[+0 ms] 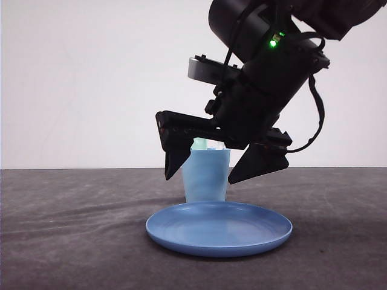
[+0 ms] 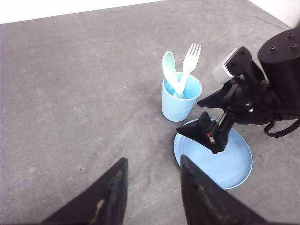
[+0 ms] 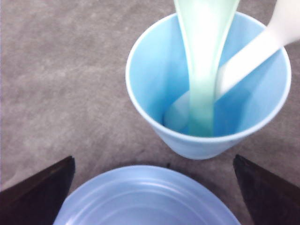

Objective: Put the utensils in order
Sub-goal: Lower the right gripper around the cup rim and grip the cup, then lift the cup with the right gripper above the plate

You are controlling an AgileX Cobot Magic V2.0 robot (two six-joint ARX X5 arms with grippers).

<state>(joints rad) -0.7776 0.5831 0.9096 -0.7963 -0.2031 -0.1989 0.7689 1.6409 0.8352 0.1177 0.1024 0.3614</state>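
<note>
A mint-green spoon (image 2: 169, 70) and a white fork (image 2: 190, 61) stand together in the light blue cup (image 2: 180, 101), heads up. In the right wrist view the spoon (image 3: 204, 56) and fork (image 3: 253, 51) lean inside the cup (image 3: 154, 117). My right gripper (image 1: 204, 177) hangs open and empty above the near side of the cup (image 1: 208, 187), over the blue plate (image 1: 221, 228). From the left wrist, the right gripper (image 2: 189, 117) shows beside the cup. My left gripper (image 2: 153, 160) is open and empty, above bare table, apart from cup and plate.
The blue round plate (image 2: 229, 159) lies empty just in front of the cup, its rim (image 3: 140, 201) close to the cup's base. The dark grey table (image 2: 70, 103) spreads wide to the left of the cup. A white wall stands behind the table.
</note>
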